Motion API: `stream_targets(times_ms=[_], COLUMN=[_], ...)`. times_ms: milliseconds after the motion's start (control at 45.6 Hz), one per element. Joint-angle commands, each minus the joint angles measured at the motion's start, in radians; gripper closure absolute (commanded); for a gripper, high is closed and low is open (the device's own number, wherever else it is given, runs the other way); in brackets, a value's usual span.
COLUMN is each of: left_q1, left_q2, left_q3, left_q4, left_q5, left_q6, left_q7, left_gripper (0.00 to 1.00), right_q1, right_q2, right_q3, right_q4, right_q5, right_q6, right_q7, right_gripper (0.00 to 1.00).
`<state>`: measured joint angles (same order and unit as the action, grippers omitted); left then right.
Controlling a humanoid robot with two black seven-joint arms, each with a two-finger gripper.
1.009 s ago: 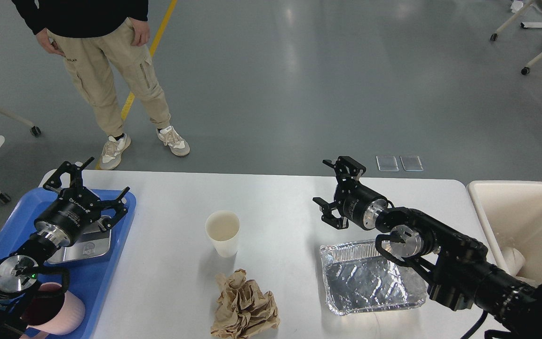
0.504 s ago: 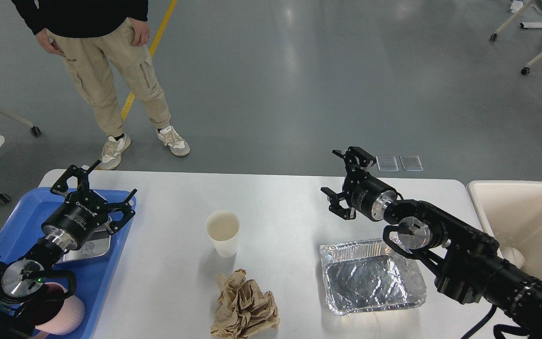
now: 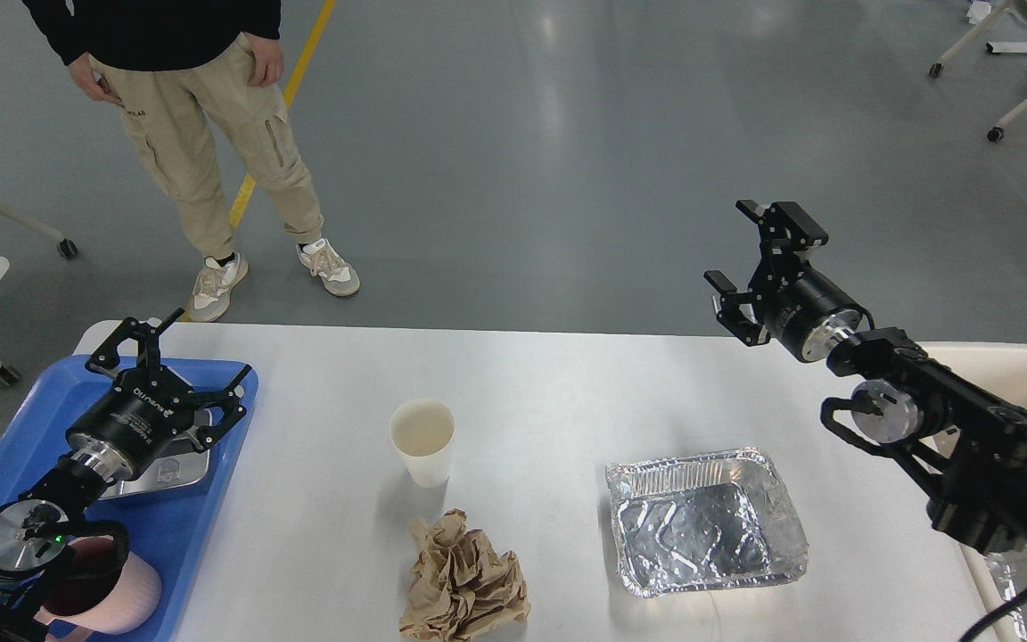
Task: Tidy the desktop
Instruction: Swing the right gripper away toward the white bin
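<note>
The white desktop (image 3: 558, 383) holds a white paper cup (image 3: 422, 440) at its middle, a crumpled brown paper wad (image 3: 464, 581) near the front edge, and an empty foil tray (image 3: 705, 522) to the right. My left gripper (image 3: 182, 358) is open and empty, hovering over the blue tray (image 3: 28, 415) at the table's left end. My right gripper (image 3: 752, 254) is open and empty, raised high over the table's far right edge, well above and behind the foil tray.
In the blue tray lie a small metal dish (image 3: 170, 471) and a pink cup (image 3: 117, 593). A beige bin (image 3: 1026, 374) stands at the table's right end. A person (image 3: 197, 134) stands beyond the far left corner. Chairs on castors stand on the floor.
My right gripper has lifted up and swung right, away from the foil tray, still open. My left gripper has drifted slightly back over the blue tray.
</note>
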<state>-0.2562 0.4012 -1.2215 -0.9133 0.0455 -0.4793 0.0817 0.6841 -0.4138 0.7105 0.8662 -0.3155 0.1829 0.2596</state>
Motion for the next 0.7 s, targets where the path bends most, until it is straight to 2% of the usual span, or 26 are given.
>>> stream_targets(times_ms=[0,110,153,439,680], left_q1=[0.0,-0.003,-0.003,-0.006,-0.002], left_q2=[-0.002,-0.004,-0.004,-0.005,-0.008], left_q3=[0.0,0.002,0.003,0.004,0.003], left_q4=[0.001,0.002,0.002,0.008,0.013], left_q5=[0.001,0.002,0.002,0.024,0.039], left_q6=[-0.004,-0.016,-0.018,-0.055,-0.094], left_q7=[0.001,0.001,0.001,0.001,0.001], left_gripper=[0.02,0.02,0.02,0.02,0.02], right_q1=[-0.002,-0.002,-0.002,-0.011,-0.029], right_q2=[-0.14,-0.262,-0.313,-0.6,-0.793], right_q3=[-0.111,-0.193,-0.216,-0.399,-0.48], right_q4=[0.079,0.175,0.214,0.461,0.585], right_q5=[-0.005,-0.016,-0.033,-0.229,-0.479], right_q6=[0.07,0.078,0.081,0.089,0.086], right_q7=[0.069,0.133,0.145,0.148,0.156], right_gripper=[0.0,0.0,0.0,0.0,0.0])
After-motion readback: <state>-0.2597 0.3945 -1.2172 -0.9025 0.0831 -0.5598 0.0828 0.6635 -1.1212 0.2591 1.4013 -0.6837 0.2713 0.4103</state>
